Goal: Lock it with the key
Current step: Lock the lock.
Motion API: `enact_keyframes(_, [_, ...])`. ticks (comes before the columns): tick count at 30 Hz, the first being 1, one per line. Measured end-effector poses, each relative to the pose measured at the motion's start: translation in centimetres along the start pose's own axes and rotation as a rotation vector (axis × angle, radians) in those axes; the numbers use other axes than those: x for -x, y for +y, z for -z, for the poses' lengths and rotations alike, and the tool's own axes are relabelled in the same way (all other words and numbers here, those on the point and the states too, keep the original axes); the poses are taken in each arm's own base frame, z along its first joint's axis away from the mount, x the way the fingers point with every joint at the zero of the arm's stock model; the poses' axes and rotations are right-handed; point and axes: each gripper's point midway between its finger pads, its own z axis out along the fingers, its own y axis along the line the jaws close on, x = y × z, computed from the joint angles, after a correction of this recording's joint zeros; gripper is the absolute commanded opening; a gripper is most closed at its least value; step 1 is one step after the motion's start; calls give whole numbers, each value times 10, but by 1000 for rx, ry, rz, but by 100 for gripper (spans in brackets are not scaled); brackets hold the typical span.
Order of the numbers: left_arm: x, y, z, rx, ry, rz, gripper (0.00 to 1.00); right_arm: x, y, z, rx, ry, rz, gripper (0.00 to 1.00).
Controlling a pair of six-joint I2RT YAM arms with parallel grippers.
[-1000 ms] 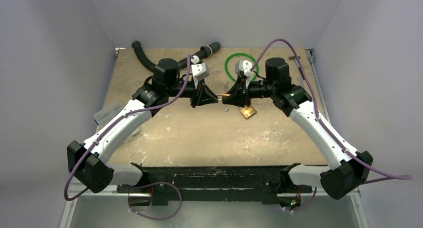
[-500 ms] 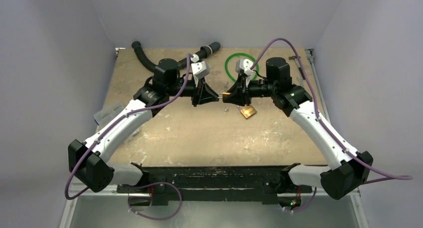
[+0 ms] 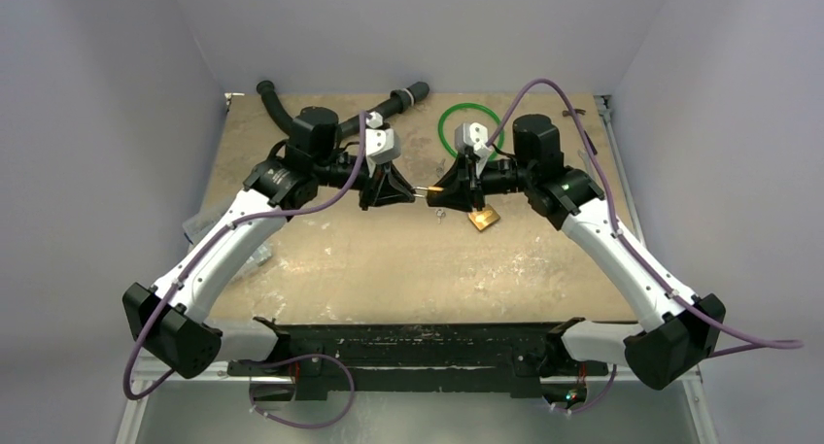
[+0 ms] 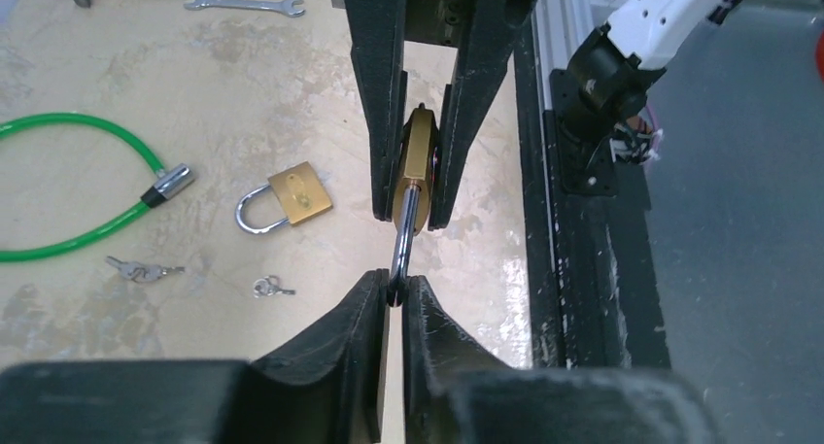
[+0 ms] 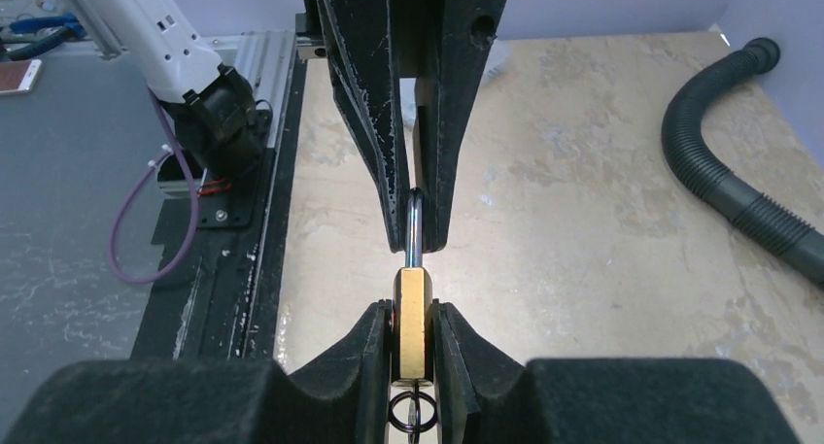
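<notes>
Over the middle of the tan desk [image 3: 389,259] the two arms reach toward each other, and their hands meet tip to tip. A black hose [image 3: 275,109] and a green cable loop [image 3: 440,128] lie at the desk's far side. The right hand [image 5: 412,310] is clamped on the brass body of the lock [image 5: 412,327] and holds it edge-on, off the desk. The left hand [image 4: 394,281] is just opening at the tip of the lock's silver shackle [image 4: 403,235]. A spare padlock [image 4: 289,196] lies flat on the desk near the loop's metal end. Close to it lie a bunch of keys [image 4: 144,269] and a single small key [image 4: 272,289]. Dark rings [image 5: 413,412] hang at the lock's base between the right fingers. What they hang from is hidden.
</notes>
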Motion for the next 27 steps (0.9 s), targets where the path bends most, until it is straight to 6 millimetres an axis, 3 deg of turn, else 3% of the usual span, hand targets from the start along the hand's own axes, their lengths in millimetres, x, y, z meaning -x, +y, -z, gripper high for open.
enact_keyframes(4, [3, -3, 4, -6, 16, -46, 35, -2, 2, 0, 17, 2, 8, 0])
enact_keyframes(12, [15, -3, 10, 22, -12, -89, 39, -11, -2, -3, 22, 23, -11, 0])
enact_keyframes(18, [20, -9, -1, 27, -14, -115, 40, -12, -3, -3, 16, 25, -10, 0])
enact_keyframes(23, [20, -10, -8, 30, -10, -127, 16, -12, -4, -3, 14, 26, -13, 0])
enact_keyframes(25, [20, -8, -9, 41, -6, -127, 1, -12, -3, -3, 15, 26, -14, 0])
enact_keyframes(27, [19, -6, -9, 47, -3, -125, 0, -12, -3, -3, 16, 26, -15, 0])
